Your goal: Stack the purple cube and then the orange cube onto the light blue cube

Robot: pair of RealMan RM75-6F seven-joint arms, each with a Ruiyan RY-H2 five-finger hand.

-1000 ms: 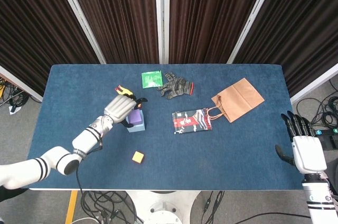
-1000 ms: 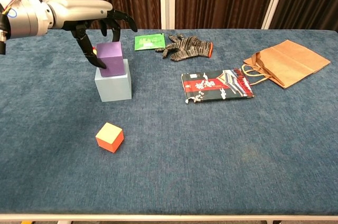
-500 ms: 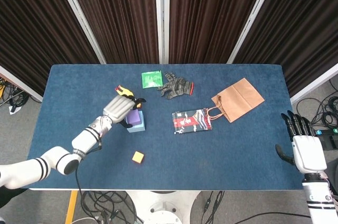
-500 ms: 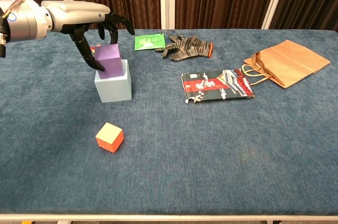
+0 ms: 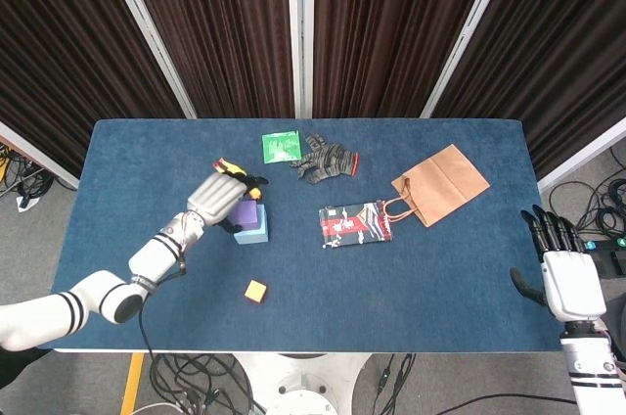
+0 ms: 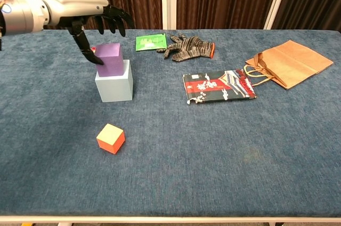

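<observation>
The purple cube (image 6: 109, 59) (image 5: 247, 212) sits on top of the light blue cube (image 6: 114, 85) (image 5: 257, 231), shifted toward its left back corner. My left hand (image 6: 95, 19) (image 5: 219, 197) hovers just above and left of the purple cube with its fingers spread; the thumb tip hangs close to the cube's left edge, and nothing is held. The orange cube (image 6: 111, 138) (image 5: 256, 290) lies alone on the cloth, nearer the front edge. My right hand (image 5: 566, 280) stays off the table's right front corner, fingers apart and empty.
A green packet (image 6: 150, 42) and a dark knit glove (image 6: 186, 46) lie behind the stack. A patterned pouch (image 6: 219, 86) is in the middle, and a brown paper bag (image 6: 288, 63) lies to its right. The blue table (image 6: 213, 172) has bare cloth around the orange cube.
My left hand has let go of the purple cube and risen, its fingers spreading wider. The purple cube stays on the light blue cube. The right hand has not moved.
</observation>
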